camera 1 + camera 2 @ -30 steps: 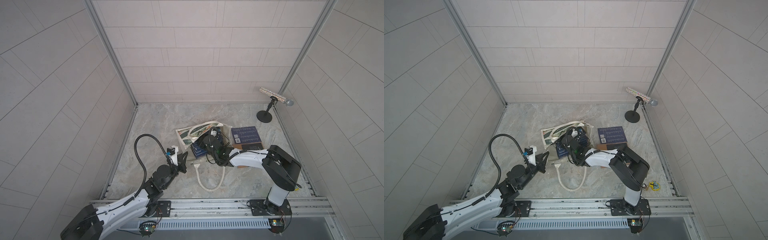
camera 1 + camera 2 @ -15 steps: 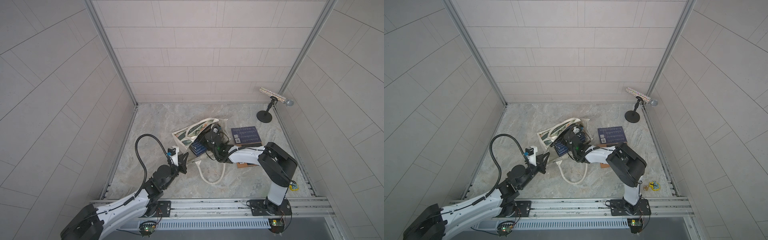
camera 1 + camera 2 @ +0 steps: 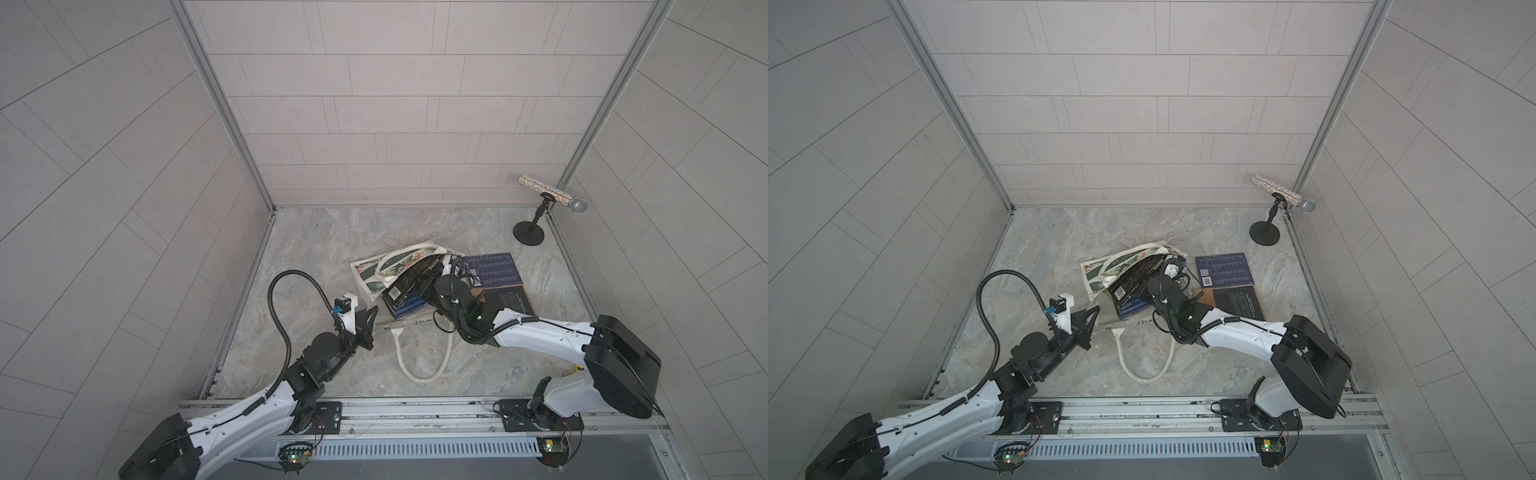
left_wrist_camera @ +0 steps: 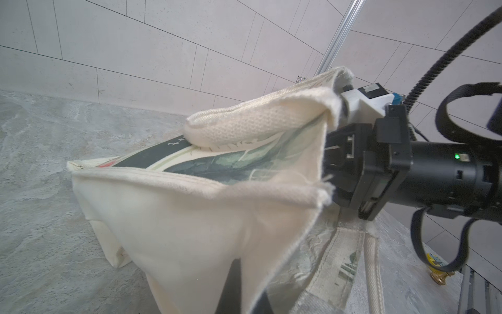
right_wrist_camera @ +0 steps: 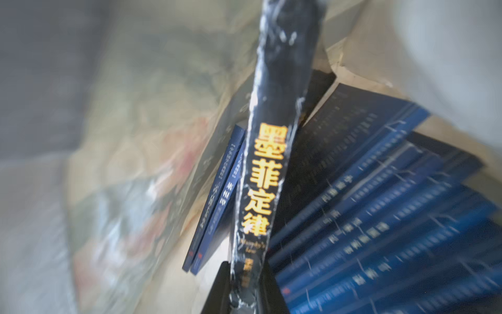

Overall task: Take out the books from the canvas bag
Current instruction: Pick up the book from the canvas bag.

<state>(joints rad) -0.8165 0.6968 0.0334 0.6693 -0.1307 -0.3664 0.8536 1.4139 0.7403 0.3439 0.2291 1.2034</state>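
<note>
- Canvas bag [image 3: 370,276] lies on its side ahead of the left gripper [image 3: 371,314], which is clenched on the cloth at the edge of the mouth and holds it lifted open; if that pinch slips, I judge the flap would drop onto the right gripper [image 5: 244,291] and snag whatever is drawn out
- Stack of navy books [image 3: 405,305] sits inside the mouth, just below the right gripper; the tilted book leans against it and could drag the top one askew or off the pile
- Black book [image 3: 409,277] stands up on edge, its spine clamped between the right gripper's fingers near one end only; held that far off centre, with shiny film over the cover, it may swing or slide out of the grasp
- Counts: one bag; one black book in the grasp; two books already out, a navy book [image 3: 492,270] and a brown book [image 3: 509,301], both behind the right gripper's wrist; those left inside are too blurred to count, at least four; two rope handles, one [image 3: 419,365] looped on the floor between the grippers, one [image 3: 399,259] across the bag beyond them
</note>
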